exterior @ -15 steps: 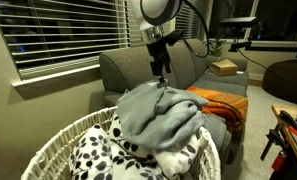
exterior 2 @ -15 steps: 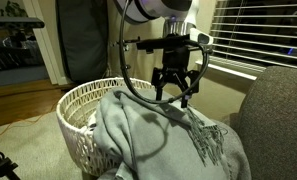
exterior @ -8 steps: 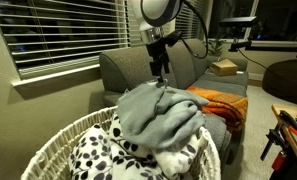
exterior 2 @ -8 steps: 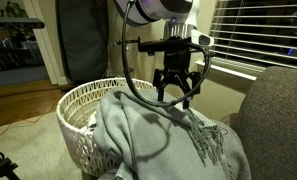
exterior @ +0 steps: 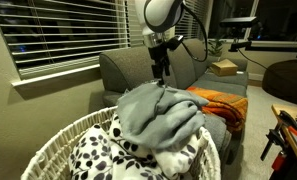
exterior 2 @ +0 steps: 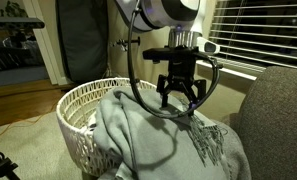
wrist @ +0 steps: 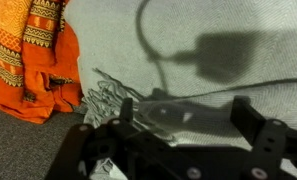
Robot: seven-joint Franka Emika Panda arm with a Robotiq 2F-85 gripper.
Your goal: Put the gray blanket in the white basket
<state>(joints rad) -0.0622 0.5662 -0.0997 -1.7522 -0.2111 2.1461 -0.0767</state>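
The gray blanket (exterior: pixel 160 112) lies in a folded heap across the sofa-side rim of the white basket (exterior: pixel 50 143), partly on top of a white blanket with black spots (exterior: pixel 96 155). In an exterior view it drapes over the wicker basket (exterior 2: pixel 80 101) toward the sofa, its fringe showing on the gray blanket (exterior 2: pixel 153 140). My gripper (exterior 2: pixel 178 100) hangs just above the heap, open and holding nothing. In the wrist view the gray blanket (wrist: pixel 218 35) fills the picture under the open gripper (wrist: pixel 183 115), with only fabric and shadow between the jaws.
An orange blanket (exterior: pixel 224 104) lies on the gray sofa (exterior: pixel 123 68) seat, also in the wrist view as the orange blanket (wrist: pixel 36 60). Window blinds (exterior: pixel 58 35) are behind. A cardboard box (exterior: pixel 225 68) sits on the sofa's far end. A wooden floor (exterior 2: pixel 18 110) lies beside the basket.
The gripper's wrist has shifted slightly above the heap; the jaws stay open. The gray blanket has not moved.
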